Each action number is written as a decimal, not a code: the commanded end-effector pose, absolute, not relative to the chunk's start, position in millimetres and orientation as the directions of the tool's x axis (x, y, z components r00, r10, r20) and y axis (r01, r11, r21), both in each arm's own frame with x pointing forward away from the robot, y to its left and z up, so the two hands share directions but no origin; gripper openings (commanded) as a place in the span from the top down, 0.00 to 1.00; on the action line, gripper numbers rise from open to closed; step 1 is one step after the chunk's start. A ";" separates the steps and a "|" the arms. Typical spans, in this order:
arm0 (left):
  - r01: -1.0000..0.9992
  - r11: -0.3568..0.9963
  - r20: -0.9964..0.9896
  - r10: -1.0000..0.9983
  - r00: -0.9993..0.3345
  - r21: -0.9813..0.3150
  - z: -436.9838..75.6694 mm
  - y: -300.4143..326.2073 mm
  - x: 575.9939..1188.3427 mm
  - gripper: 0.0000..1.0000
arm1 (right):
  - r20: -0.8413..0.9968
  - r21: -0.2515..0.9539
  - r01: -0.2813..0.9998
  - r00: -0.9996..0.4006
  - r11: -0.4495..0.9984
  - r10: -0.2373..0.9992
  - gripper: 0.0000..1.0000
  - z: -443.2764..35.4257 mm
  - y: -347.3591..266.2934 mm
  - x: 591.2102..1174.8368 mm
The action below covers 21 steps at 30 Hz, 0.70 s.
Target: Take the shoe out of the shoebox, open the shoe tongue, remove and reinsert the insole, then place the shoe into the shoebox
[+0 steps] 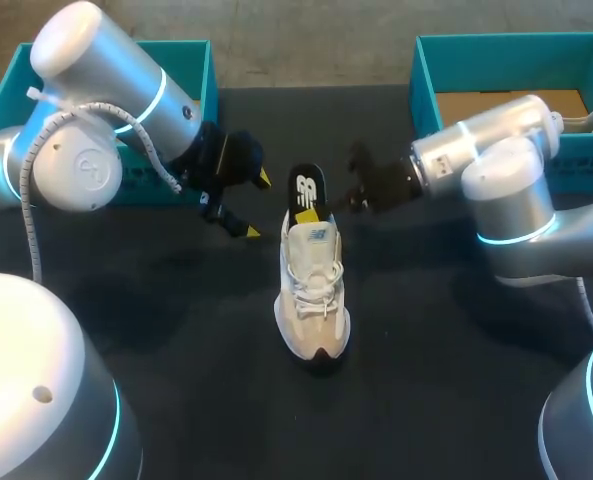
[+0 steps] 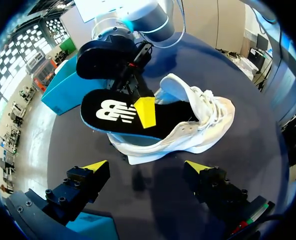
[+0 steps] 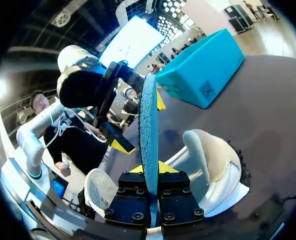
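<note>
A white shoe [image 1: 314,295] [image 2: 202,125] lies on the dark table, toe toward me, also seen ahead of my left fingers. Its black insole [image 1: 306,192] with a white logo sticks out of the heel opening, front end inside the shoe [image 2: 118,115]. My right gripper [image 1: 331,208] is shut on the insole's edge; in the right wrist view the insole [image 3: 148,130] stands edge-on between the tips [image 3: 148,171], teal underside showing, with the shoe [image 3: 215,160] beside it. My left gripper [image 1: 252,205] is open just left of the insole, holding nothing [image 2: 147,167].
A teal shoebox [image 1: 191,60] stands at the back left behind my left arm, also in the right wrist view [image 3: 202,67]. A second teal box [image 1: 516,50] with cardboard inside stands at the back right. Dark table surface surrounds the shoe.
</note>
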<state>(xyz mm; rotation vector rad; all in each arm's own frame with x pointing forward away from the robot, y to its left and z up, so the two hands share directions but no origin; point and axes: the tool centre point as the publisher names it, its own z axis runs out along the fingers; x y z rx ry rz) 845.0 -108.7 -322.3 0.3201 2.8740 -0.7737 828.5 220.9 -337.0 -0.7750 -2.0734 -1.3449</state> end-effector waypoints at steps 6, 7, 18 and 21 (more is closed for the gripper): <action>0.242 0.846 -0.196 0.167 -0.966 -0.476 -322.2 -108.7 845.1 0.00 | 0.740 0.573 0.739 -0.652 0.354 0.164 1.00 -346.8 228.2 818.6; 0.242 0.846 -0.196 0.167 -0.966 -0.476 -322.2 -108.7 845.1 0.00 | 0.743 0.570 0.741 -0.649 0.355 0.162 1.00 -349.1 228.7 817.0; 0.242 0.846 -0.196 0.167 -0.966 -0.476 -322.2 -108.7 845.1 0.00 | 0.755 0.545 0.756 -0.630 0.363 0.178 1.00 -351.0 226.9 808.2; 0.242 0.846 -0.196 0.167 -0.966 -0.476 -322.2 -108.7 845.1 0.00 | 0.737 0.558 0.746 -0.647 0.364 0.195 0.79 -340.7 224.5 811.8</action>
